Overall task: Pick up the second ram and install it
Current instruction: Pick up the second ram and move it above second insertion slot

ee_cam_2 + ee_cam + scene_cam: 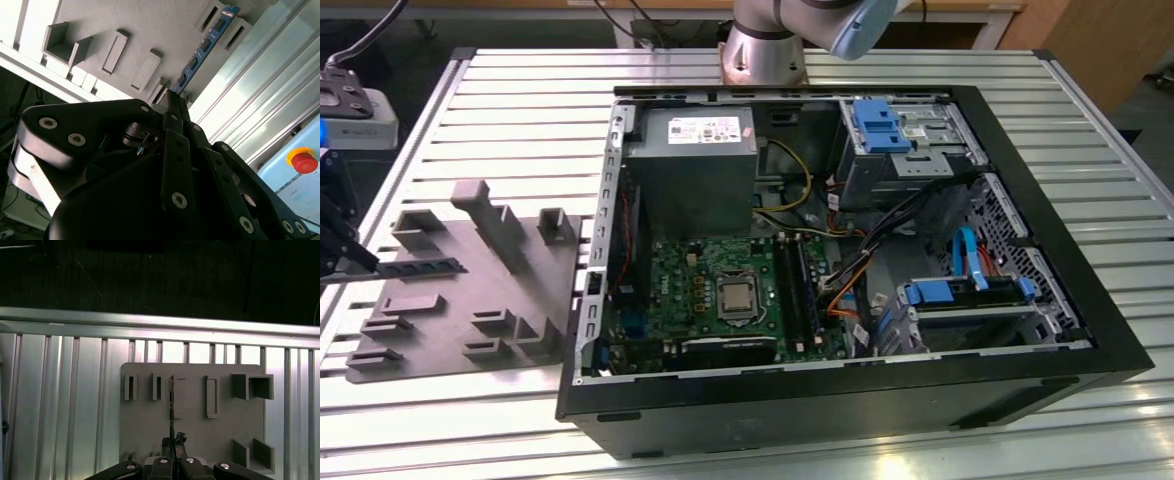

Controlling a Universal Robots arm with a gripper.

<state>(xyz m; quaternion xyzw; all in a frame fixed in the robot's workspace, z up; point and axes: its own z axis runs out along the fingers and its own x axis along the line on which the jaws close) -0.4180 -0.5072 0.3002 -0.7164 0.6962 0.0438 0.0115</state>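
Note:
The second ram [424,268] is a thin dark stick held level over the end of the grey tray [467,290] at the exterior view's left. My gripper [360,270], at that view's left edge, is shut on one end of it. In the second wrist view the ram [205,45] shows a blue board with black chips, and it runs from my gripper [174,97] out over the tray's slot blocks [150,25]. In the first wrist view the ram [171,405] is edge-on above the tray [200,440], with my gripper [172,444] closed on it.
An open computer case [1067,330] lies on the slatted metal table [520,100], with the motherboard [707,270], its long black slots [794,285] and the power supply [694,160] exposed. The arm's base [767,50] stands behind it. A red stop button [304,161] sits beside the table.

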